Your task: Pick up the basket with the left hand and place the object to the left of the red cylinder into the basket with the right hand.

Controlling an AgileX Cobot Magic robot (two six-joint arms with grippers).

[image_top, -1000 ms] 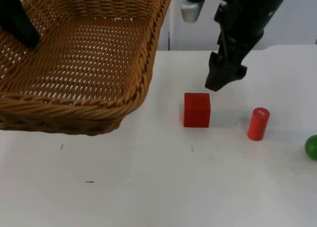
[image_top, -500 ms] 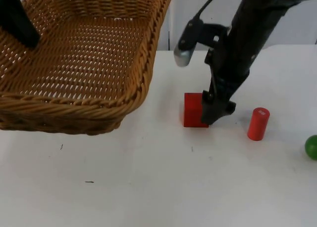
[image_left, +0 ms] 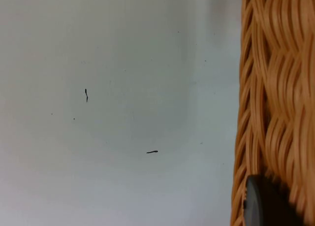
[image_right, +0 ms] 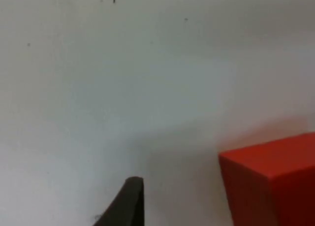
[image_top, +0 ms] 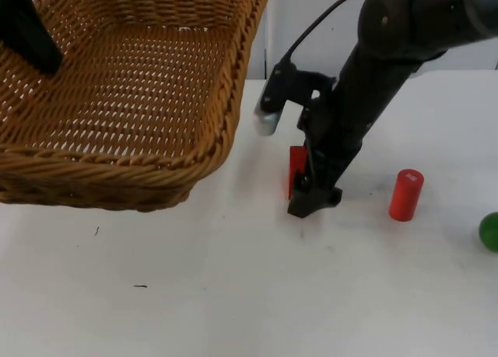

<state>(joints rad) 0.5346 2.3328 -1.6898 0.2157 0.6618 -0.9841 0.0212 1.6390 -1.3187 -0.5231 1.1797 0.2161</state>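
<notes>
Right pincer [image_top: 313, 201] down at the red cube [image_top: 296, 169]
Its spread is unclear; the red cylinder [image_top: 405, 194] is at the cube's 3 o'clock. Left pincer [image_left: 268, 206] pinches the wicker basket [image_top: 132, 92].

white table top [image_top: 233, 295], grey partition wall [image_top: 311, 30]

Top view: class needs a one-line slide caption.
Right pincer down at red cube; left arm holds basket raised.

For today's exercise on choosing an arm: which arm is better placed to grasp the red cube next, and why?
Right. The right gripper is down at the table beside the red cube, while the left gripper is holding the basket up, away from the cube.
</notes>
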